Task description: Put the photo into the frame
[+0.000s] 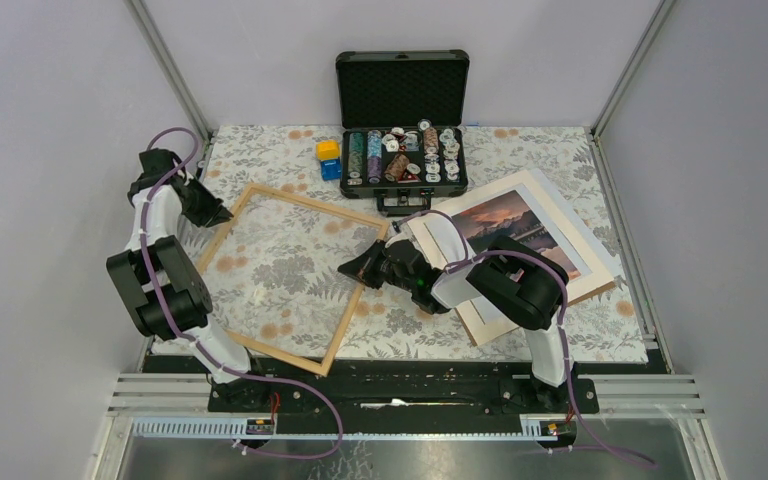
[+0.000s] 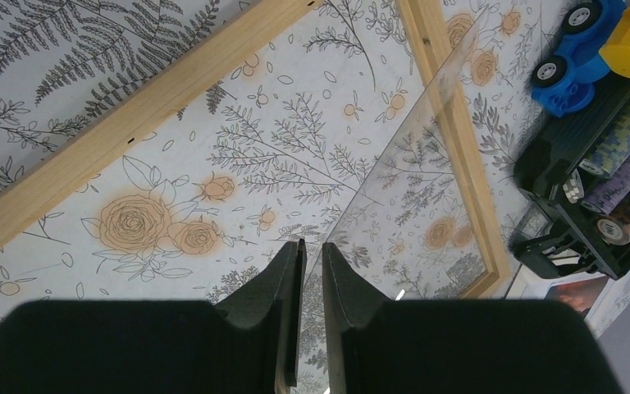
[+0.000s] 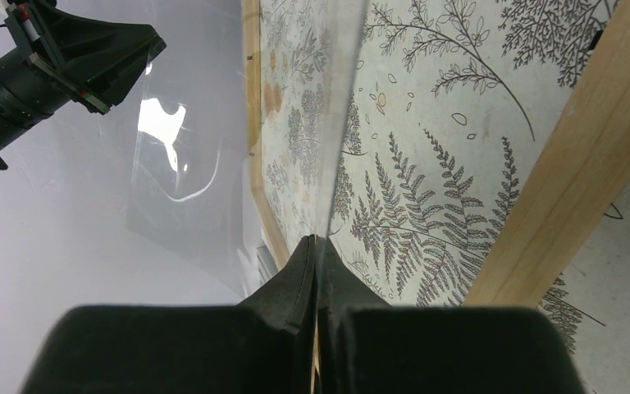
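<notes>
Light wood makes the one frame (image 1: pixel 310 205), which lies flat on the floral cloth between our two grippers. Its opening is bare, ready for things to be laid in. One clear pane (image 2: pixel 410 213) hangs over it. We judge it is carried by opposite edges so that it neither flexes nor gets smeared. One photo (image 1: pixel 510 222) lies on its white mat and brown backing, to the right of the right gripper and out of the pane's way. One black case (image 1: pixel 400 90) of chips stands open beyond both grippers, with one blue-and-yellow toy (image 1: pixel 329 158) beside it. The left gripper (image 2: pixel 312 246) is slightly open around the pane's edge at the frame's far-left corner. The right gripper (image 3: pixel 318 242) is clamped tight on the pane's opposite edge.
</notes>
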